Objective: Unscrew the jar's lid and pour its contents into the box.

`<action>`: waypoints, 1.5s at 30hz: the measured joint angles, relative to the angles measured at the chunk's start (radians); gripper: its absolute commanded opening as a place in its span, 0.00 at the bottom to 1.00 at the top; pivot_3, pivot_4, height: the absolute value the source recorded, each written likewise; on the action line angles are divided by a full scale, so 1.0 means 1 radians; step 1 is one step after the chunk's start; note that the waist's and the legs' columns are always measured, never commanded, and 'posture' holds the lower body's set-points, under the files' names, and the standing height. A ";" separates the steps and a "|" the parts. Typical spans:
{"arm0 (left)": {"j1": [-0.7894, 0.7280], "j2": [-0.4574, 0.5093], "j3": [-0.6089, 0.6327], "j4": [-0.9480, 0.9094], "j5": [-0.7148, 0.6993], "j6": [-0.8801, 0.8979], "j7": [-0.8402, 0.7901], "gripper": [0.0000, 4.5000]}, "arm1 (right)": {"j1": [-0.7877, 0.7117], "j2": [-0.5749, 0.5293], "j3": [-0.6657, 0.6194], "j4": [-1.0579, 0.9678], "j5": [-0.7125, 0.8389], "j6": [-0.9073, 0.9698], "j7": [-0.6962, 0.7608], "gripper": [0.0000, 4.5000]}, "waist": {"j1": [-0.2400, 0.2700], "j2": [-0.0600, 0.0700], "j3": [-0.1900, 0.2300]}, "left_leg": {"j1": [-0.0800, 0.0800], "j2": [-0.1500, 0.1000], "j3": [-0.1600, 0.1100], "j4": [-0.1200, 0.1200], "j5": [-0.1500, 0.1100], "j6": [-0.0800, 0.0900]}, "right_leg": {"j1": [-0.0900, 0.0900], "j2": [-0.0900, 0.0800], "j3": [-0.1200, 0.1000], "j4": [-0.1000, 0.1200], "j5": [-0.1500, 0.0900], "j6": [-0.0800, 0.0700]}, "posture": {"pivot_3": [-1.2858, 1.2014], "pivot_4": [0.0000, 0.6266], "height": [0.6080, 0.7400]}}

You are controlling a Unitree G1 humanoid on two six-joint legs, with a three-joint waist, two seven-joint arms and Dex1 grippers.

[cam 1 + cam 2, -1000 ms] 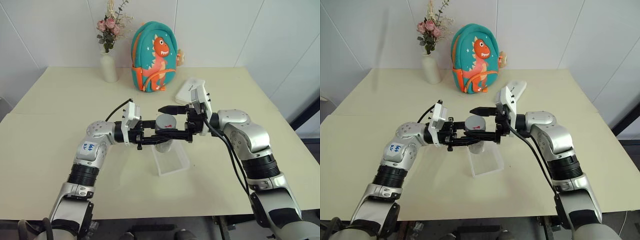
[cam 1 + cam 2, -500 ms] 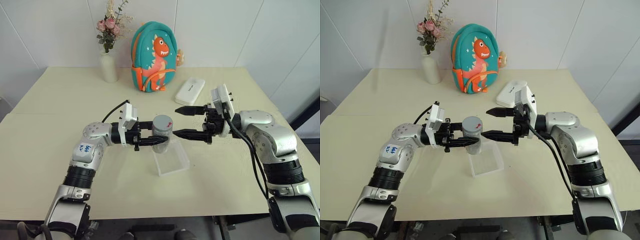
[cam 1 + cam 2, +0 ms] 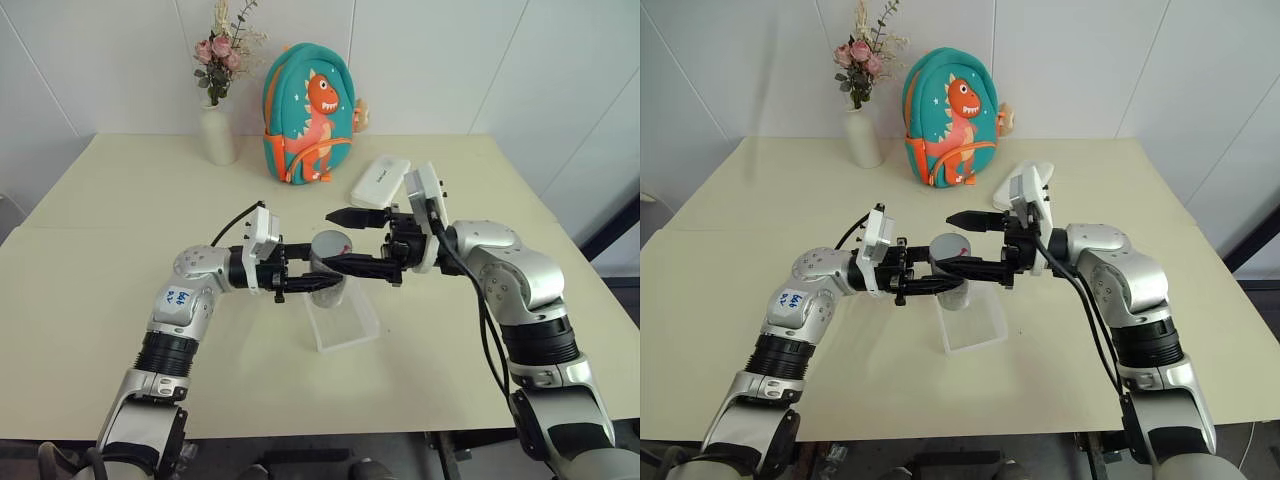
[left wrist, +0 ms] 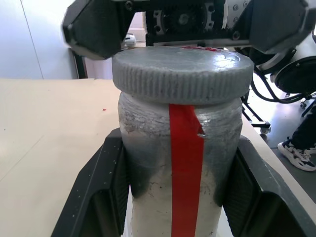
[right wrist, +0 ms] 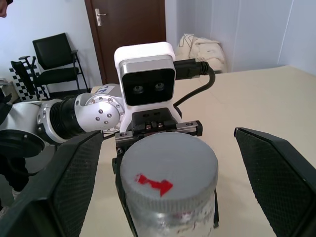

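Right wrist view: my right pincer point(image 5: 170, 177) gapes astride the lid point(image 5: 169, 166), probably not touching; left pincer point(image 4: 180, 197) clamps the upright jar point(image 4: 182, 192).

Even, bright, diffuse light covers the cream desk point(image 3: 100, 230) and the white wall panels; no hard glare appears on either. Shadows are soft and short: a faint one lies under the clear box point(image 3: 342, 318), another beside the white vase point(image 3: 217, 135). The head views are sharp from edge to edge, with slight bending of straight lines toward the corners. In the left wrist view the jar point(image 4: 180, 192) and its grey lid point(image 4: 181, 73) are crisp, while the near black fingers point(image 4: 101, 197) are soft and the room behind is pale and washed out. In the right wrist view the dark door point(image 5: 133, 34) stays distinct.
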 measured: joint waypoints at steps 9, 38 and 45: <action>-0.003 -0.013 -0.001 0.002 0.000 -0.007 -0.006 0.45 | -0.025 0.078 0.025 0.010 -0.033 -0.024 -0.018 0.99 | 0.000 0.000 0.000 | 0.000 0.000 0.000 0.000 0.000 0.000 | 0.000 0.000 0.000 0.001 0.000 0.000 | 0.52 0.24 1.00; 0.029 0.006 0.017 -0.027 0.000 0.010 0.027 0.45 | 0.004 -0.067 0.013 0.015 -0.067 -0.053 0.002 0.99 | 0.000 0.000 0.000 | 0.000 0.000 0.000 0.001 0.000 0.000 | 0.000 0.000 0.000 0.001 0.000 0.000 | 0.52 0.24 1.00; 0.028 0.008 0.021 -0.025 0.000 0.005 0.022 0.45 | 0.030 -0.118 -0.029 -0.010 -0.057 -0.024 -0.006 0.99 | 0.000 0.000 0.000 | 0.000 0.000 0.000 0.001 0.000 0.000 | 0.000 0.000 0.000 0.000 0.000 0.000 | 0.52 0.24 1.00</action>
